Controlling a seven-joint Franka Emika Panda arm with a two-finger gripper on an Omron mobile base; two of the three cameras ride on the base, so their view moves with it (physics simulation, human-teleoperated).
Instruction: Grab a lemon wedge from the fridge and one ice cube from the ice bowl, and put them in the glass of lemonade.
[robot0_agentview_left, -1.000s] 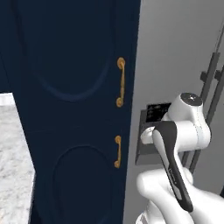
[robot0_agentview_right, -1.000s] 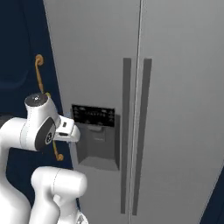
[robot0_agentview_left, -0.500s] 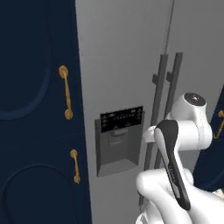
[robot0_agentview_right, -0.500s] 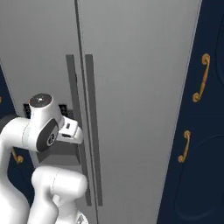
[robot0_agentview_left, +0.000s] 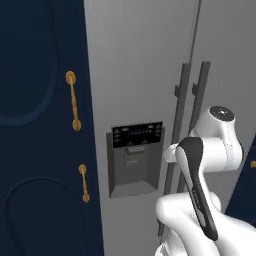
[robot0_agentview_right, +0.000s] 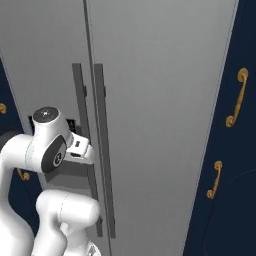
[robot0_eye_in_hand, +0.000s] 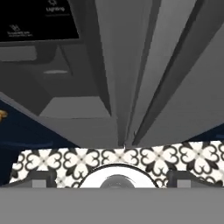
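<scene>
The tall grey fridge (robot0_agentview_left: 140, 75) stands straight ahead with both doors closed, also in the right base view (robot0_agentview_right: 160, 100). Its two dark bar handles (robot0_agentview_left: 192, 115) run down the middle seam, and the black-panelled dispenser recess (robot0_agentview_left: 135, 160) sits in the left door. My arm is folded up in front of the doors, hand at dispenser height. In the hand view my gripper (robot0_eye_in_hand: 111, 179) is open with nothing between its fingers, looking down along the handles (robot0_eye_in_hand: 144, 87) to the floor. The lemon wedge, the ice bowl and the glass of lemonade are out of view.
Navy cabinets (robot0_agentview_left: 40, 125) with gold handles (robot0_agentview_left: 73, 100) flank the fridge on the left, and another navy cabinet (robot0_agentview_right: 230, 150) stands on its right. Black-and-white patterned floor tiles (robot0_eye_in_hand: 131, 159) lie at the fridge's foot.
The base has driven sideways, so the view slid from the navy cabinet to the fridge, then settled. The fridge doors stay closed and the gripper stays open.
</scene>
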